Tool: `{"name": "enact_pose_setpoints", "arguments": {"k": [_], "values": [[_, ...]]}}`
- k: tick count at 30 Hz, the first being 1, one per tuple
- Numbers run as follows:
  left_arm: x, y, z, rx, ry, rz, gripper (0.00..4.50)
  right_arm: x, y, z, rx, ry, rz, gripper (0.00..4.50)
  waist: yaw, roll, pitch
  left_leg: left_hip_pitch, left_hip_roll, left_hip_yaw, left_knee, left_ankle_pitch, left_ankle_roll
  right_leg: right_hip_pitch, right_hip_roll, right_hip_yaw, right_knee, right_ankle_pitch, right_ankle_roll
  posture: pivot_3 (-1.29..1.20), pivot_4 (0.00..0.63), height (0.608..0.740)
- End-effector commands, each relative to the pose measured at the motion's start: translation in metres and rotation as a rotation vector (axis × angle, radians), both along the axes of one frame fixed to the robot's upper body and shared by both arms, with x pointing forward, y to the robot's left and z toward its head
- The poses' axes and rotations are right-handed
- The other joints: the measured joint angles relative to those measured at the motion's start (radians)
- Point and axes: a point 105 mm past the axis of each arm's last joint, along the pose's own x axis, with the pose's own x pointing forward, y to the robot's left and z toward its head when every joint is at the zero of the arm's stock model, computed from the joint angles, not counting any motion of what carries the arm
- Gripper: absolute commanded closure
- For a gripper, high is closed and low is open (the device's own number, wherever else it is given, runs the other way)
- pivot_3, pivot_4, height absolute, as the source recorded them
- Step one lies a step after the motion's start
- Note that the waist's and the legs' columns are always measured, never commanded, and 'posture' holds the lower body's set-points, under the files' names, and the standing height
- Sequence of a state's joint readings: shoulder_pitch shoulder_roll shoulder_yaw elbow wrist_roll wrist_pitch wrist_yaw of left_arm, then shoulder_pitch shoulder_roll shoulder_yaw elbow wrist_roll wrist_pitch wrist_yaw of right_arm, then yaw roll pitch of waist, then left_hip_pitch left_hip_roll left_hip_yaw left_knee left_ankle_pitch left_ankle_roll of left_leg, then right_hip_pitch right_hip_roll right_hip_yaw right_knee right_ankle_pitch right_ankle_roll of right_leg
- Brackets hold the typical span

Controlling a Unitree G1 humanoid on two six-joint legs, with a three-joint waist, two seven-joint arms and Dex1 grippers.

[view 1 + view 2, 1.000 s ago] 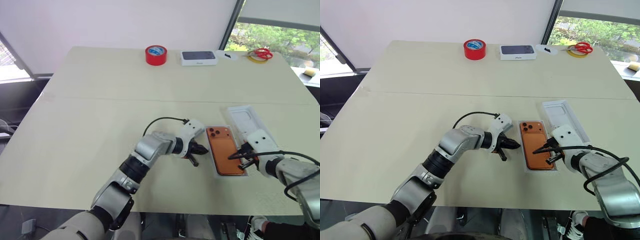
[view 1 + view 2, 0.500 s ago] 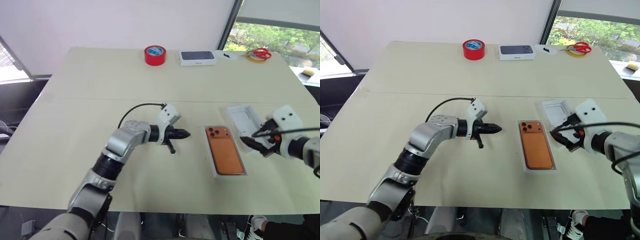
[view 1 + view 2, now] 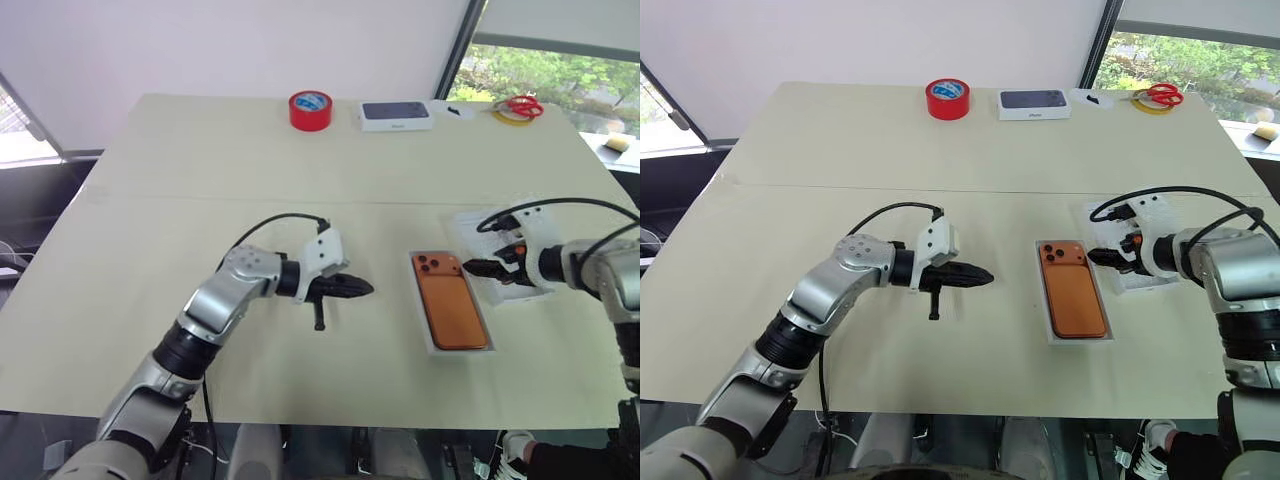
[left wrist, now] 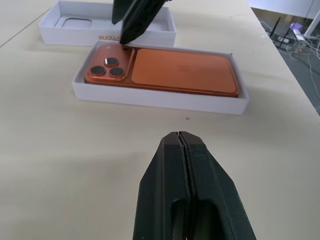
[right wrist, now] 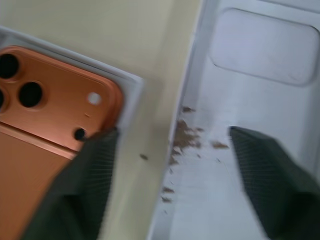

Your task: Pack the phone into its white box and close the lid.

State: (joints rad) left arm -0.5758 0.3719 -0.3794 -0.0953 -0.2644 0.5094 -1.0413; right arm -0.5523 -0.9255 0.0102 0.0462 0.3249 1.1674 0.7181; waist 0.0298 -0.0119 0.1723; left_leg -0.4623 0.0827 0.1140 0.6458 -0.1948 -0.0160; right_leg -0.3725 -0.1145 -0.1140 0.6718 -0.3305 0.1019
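The orange phone [image 3: 450, 310] lies camera side up inside the shallow white box [image 4: 160, 100] on the table, right of centre. Just right of it the lid [image 3: 480, 230] lies with its pale inner face up, orange lettering on its side wall. My right gripper [image 3: 472, 267] hovers open at the lid's edge nearest the phone. In the right wrist view, one finger [image 5: 90, 190] is over the box's camera corner and the other over the lid's inside. My left gripper [image 3: 355, 288] is shut and empty, level above the table, well left of the box and pointing at it.
At the table's far edge stand a red tape roll [image 3: 311, 110], a white box with a dark blue face [image 3: 397, 115], and red scissors [image 3: 522, 105] on a yellow roll. A seam crosses the table [image 3: 200, 230]. Brown specks dot the lid's inside.
My right gripper left the phone's near end, opened and moved to the lid's edge. The left gripper drew back to the left, away from the box, and stayed shut.
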Motion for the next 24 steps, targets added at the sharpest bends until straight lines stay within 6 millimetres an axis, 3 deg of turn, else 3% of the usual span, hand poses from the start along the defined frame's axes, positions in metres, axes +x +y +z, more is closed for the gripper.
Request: {"name": "enact_pose_setpoints", "arguments": {"k": [1,4,11,14,17,24], "values": [[-0.004,-0.002,0.008,-0.019,-0.047,-0.017,4.5,0.007,-0.01,0.012,-0.041,-0.036,-0.01,2.97,0.002,0.0,0.0,0.0,0.0,0.0,0.0,0.0,0.0,0.0,0.0,0.0,0.0,0.0,0.0,0.0,0.15,0.73],[-0.004,0.0,0.008,-0.019,-0.045,-0.011,4.5,0.009,-0.01,0.014,-0.041,-0.036,-0.001,4.48,0.006,0.0,0.0,0.0,0.0,0.0,0.001,0.0,0.0,0.0,0.0,0.0,0.0,0.0,0.0,0.0,0.15,0.73],[-0.003,0.002,0.006,-0.014,-0.045,-0.004,4.5,0.004,-0.011,0.022,0.006,-0.051,-0.015,4.48,0.007,0.0,0.0,0.0,0.0,0.0,0.001,0.0,0.0,0.0,0.0,0.0,0.0,0.0,0.0,0.0,0.15,0.73],[-0.003,0.0,0.006,-0.012,-0.046,-0.007,4.5,0.001,-0.015,0.024,0.006,-0.061,-0.042,3.51,0.007,0.0,0.0,0.0,0.0,0.0,0.001,0.0,0.0,0.0,0.0,0.0,0.0,0.0,0.0,0.0,0.15,0.73],[-0.002,-0.001,0.006,-0.011,-0.048,-0.01,4.5,-0.001,-0.018,0.028,0.022,-0.074,-0.067,2.06,0.006,0.0,0.0,0.0,0.0,0.001,0.001,0.0,0.0,0.0,0.0,0.0,0.0,0.0,0.0,0.0,0.15,0.73],[0.0,-0.002,0.006,-0.009,-0.056,-0.016,4.5,-0.009,-0.027,0.032,0.031,-0.071,-0.101,2.06,0.005,0.0,0.0,0.0,0.0,0.001,0.0,0.0,0.0,0.0,0.0,0.0,0.0,0.0,0.0,0.0,0.15,0.73]]}}
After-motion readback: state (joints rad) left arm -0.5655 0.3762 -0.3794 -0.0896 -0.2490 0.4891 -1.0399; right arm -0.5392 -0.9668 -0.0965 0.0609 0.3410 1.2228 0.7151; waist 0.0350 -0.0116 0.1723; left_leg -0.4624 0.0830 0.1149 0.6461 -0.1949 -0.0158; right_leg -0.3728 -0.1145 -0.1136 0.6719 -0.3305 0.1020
